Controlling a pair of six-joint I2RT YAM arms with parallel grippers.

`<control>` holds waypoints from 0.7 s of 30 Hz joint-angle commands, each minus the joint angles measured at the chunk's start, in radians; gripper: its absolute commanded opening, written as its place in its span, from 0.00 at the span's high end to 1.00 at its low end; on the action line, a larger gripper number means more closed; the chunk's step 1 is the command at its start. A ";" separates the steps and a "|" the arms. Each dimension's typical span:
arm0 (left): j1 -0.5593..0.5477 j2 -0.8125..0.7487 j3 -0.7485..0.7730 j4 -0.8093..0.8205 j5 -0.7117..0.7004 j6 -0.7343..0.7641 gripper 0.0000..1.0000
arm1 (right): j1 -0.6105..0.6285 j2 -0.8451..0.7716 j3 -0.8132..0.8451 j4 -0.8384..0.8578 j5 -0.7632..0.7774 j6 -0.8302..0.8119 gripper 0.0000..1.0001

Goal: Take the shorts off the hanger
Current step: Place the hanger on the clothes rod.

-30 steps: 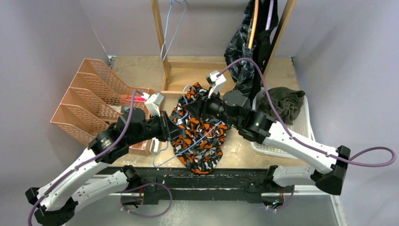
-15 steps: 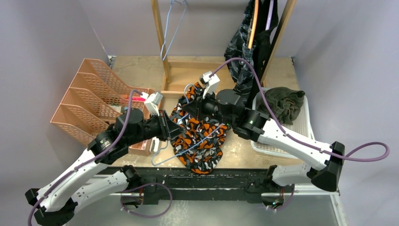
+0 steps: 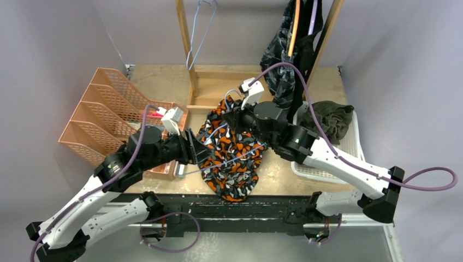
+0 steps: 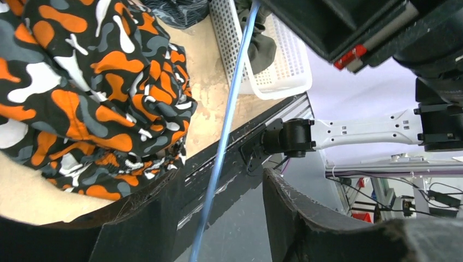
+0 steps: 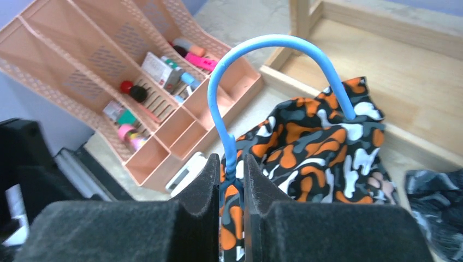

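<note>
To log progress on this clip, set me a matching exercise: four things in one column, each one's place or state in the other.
Things:
1. orange camo shorts
2. olive shorts
3. dark camo shorts
4. right fingers

Places or states:
A. hanging on the rack
B. shut on the blue hanger
C. in the white basket
D. on the table

Pairs: 1-D, 2-C, 3-A, 4-B

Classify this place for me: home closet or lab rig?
Likely a robot lab test cell, not a home: plain grey enclosure walls, a plywood tabletop, and a small wooden clothes rack staged on it.
</note>
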 commanded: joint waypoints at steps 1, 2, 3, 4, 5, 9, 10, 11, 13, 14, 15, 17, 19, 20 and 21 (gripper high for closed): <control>-0.001 -0.020 0.094 -0.164 -0.050 0.078 0.45 | -0.004 0.018 0.094 -0.044 0.164 -0.094 1.00; 0.000 -0.024 0.101 -0.190 -0.054 0.087 0.45 | -0.004 0.022 0.103 -0.055 0.166 -0.102 1.00; 0.000 -0.026 0.108 -0.218 -0.055 0.096 0.44 | -0.004 0.024 0.113 -0.060 0.169 -0.113 1.00; 0.000 -0.030 0.114 -0.253 -0.060 0.103 0.44 | -0.004 0.025 0.119 -0.061 0.171 -0.127 1.00; 0.000 -0.035 0.116 -0.278 -0.063 0.105 0.44 | -0.003 0.024 0.127 -0.059 0.171 -0.143 1.00; 0.000 -0.067 0.125 -0.359 -0.091 0.108 0.44 | -0.003 0.030 0.157 -0.051 0.172 -0.196 1.00; 0.000 -0.076 0.128 -0.373 -0.105 0.108 0.45 | -0.003 0.031 0.165 -0.052 0.165 -0.197 1.00; 0.000 -0.082 0.131 -0.383 -0.113 0.108 0.46 | -0.004 0.032 0.167 -0.050 0.161 -0.200 1.00; 0.000 -0.089 0.137 -0.391 -0.121 0.108 0.50 | -0.004 0.032 0.168 -0.049 0.154 -0.199 1.00; 0.000 -0.090 0.140 -0.390 -0.121 0.108 0.54 | -0.004 0.032 0.169 -0.049 0.149 -0.200 1.00; 0.000 -0.089 0.142 -0.389 -0.123 0.108 0.57 | -0.004 0.033 0.169 -0.049 0.142 -0.199 1.00; 0.000 -0.082 0.145 -0.378 -0.129 0.106 0.57 | -0.003 0.032 0.169 -0.047 0.124 -0.199 1.00; 0.000 -0.075 0.145 -0.362 -0.137 0.105 0.55 | -0.004 0.026 0.165 -0.043 0.106 -0.198 1.00; 0.000 -0.072 0.143 -0.349 -0.138 0.107 0.55 | -0.004 0.023 0.160 -0.038 0.099 -0.198 1.00; 0.000 -0.069 0.139 -0.335 -0.133 0.107 0.55 | -0.004 0.019 0.157 -0.034 0.091 -0.197 1.00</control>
